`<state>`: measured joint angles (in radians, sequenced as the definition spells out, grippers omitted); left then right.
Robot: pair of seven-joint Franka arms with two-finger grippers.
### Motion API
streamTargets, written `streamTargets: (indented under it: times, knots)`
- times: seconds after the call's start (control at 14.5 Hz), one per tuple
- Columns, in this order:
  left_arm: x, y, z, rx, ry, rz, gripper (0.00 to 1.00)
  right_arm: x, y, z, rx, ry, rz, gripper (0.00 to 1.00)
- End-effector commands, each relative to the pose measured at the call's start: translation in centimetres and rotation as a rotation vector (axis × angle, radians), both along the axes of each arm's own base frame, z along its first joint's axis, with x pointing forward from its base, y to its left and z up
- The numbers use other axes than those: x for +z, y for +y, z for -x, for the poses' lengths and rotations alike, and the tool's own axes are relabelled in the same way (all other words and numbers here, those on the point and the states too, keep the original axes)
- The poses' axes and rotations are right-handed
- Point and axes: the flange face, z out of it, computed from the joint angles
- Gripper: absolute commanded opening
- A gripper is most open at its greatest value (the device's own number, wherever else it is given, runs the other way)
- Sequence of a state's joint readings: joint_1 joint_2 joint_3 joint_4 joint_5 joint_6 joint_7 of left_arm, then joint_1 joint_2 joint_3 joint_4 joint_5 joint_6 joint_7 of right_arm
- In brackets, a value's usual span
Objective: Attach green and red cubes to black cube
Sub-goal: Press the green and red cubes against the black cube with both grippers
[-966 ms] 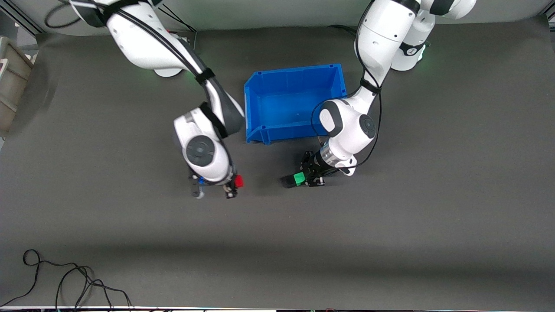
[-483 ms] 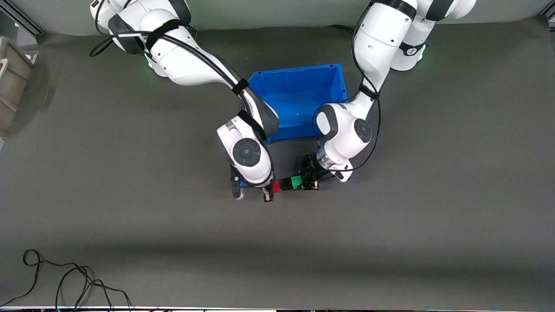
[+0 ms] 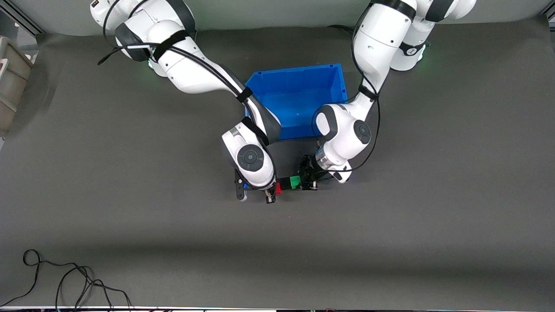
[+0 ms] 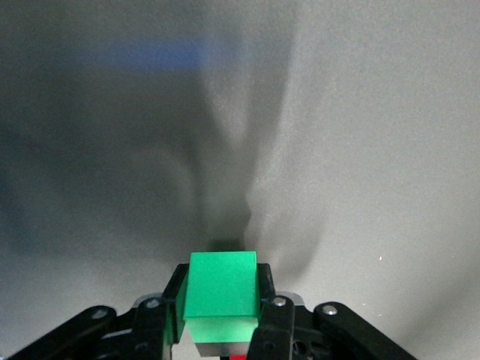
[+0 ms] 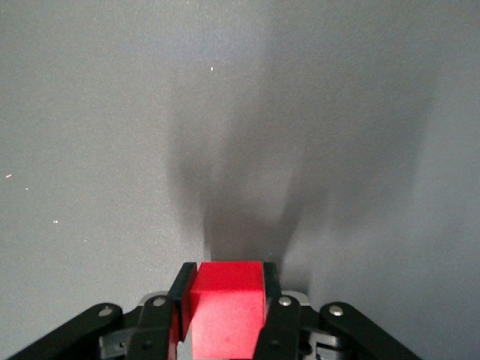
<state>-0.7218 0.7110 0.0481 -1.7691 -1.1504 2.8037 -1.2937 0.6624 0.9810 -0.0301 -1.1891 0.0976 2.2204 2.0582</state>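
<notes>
My left gripper (image 3: 302, 182) is shut on the green cube (image 3: 295, 181), with the black cube (image 3: 285, 183) stuck to the green cube's side that faces the right arm. My right gripper (image 3: 272, 190) is shut on the red cube (image 3: 278, 188) and holds it against the black cube's free end, so the three form a row above the table, nearer the front camera than the blue bin. In the left wrist view the green cube (image 4: 221, 289) sits between the fingers (image 4: 271, 319). In the right wrist view the red cube (image 5: 225, 307) sits between the fingers (image 5: 276, 315).
The blue bin (image 3: 260, 82) stands open between the two arms, farther from the front camera than the cubes. A grey crate (image 3: 11, 82) is at the right arm's end of the table. A black cable (image 3: 65, 281) lies near the front edge.
My right arm has swung toward the left arm's end, carrying the red cube up to the black cube. My left gripper has shifted slightly toward it with the green and black cubes.
</notes>
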Motion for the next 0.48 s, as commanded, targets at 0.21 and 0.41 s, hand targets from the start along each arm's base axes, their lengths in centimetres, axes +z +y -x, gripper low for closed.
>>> streamTargets:
  times: [0.21, 0.41]
  knots:
    - [0.06, -0.11, -0.33, -0.017, 0.0, 0.002, 0.33, 0.69, 0.86, -0.28, -0.027, -0.001, -0.033, 0.23]
    - [-0.13, -0.06, -0.31, -0.016, 0.001, 0.0, 0.67, 0.37, 0.62, -0.32, -0.02, 0.0, -0.028, 0.82]
